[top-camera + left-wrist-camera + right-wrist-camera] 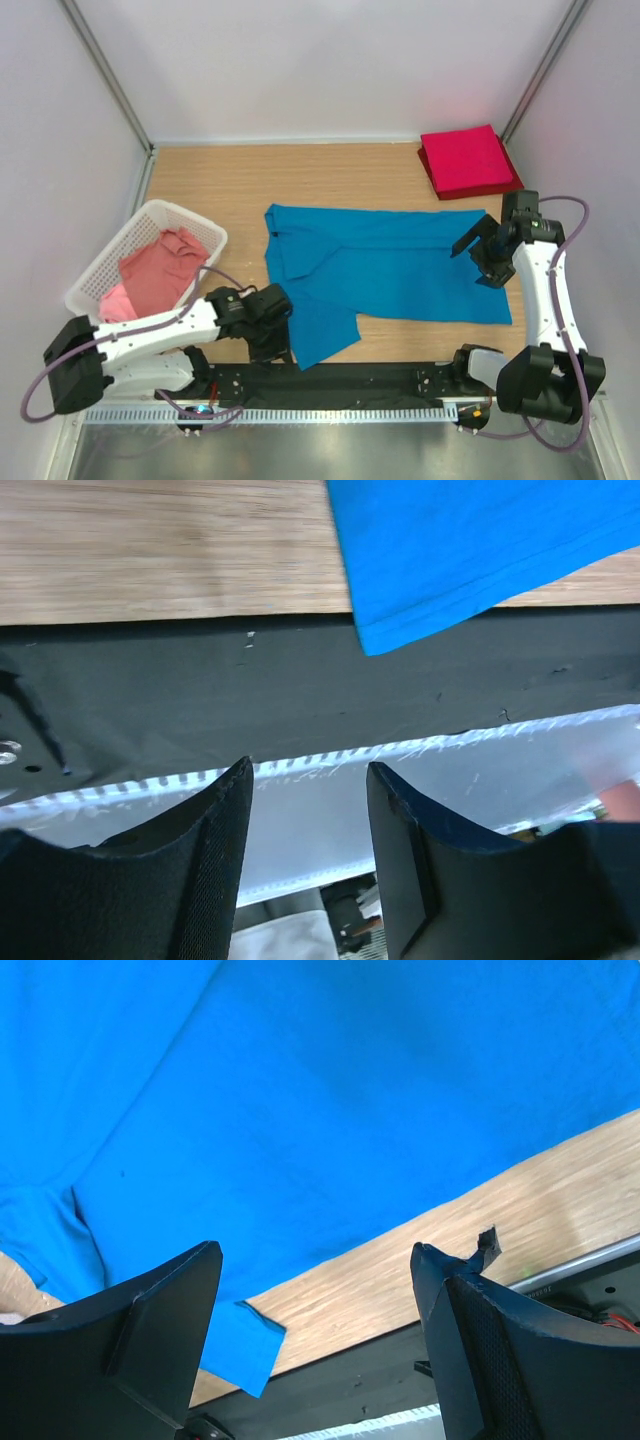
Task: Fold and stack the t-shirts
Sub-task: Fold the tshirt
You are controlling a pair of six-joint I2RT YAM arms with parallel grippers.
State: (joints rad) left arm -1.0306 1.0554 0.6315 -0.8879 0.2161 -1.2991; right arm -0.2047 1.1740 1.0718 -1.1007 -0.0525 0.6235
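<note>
A: What's closest?
B: My left gripper (308, 770), jaws apart and empty, just left of the blue shirt (390, 270). My right gripper (315, 1250) hangs wide open above the shirt's right end.
A: Farther out?
B: Pink shirts (160, 270) sit in the basket (100, 272) at left. A folded red shirt (468, 160) lies far right.

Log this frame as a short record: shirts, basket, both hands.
blue t-shirt: spread out mid-table
red t-shirts: folded, stacked at far right corner
pink t-shirts: crumpled in basket, left side
left hand: open, empty, beside the blue shirt's near sleeve
right hand: open, empty, over the blue shirt's right end
</note>
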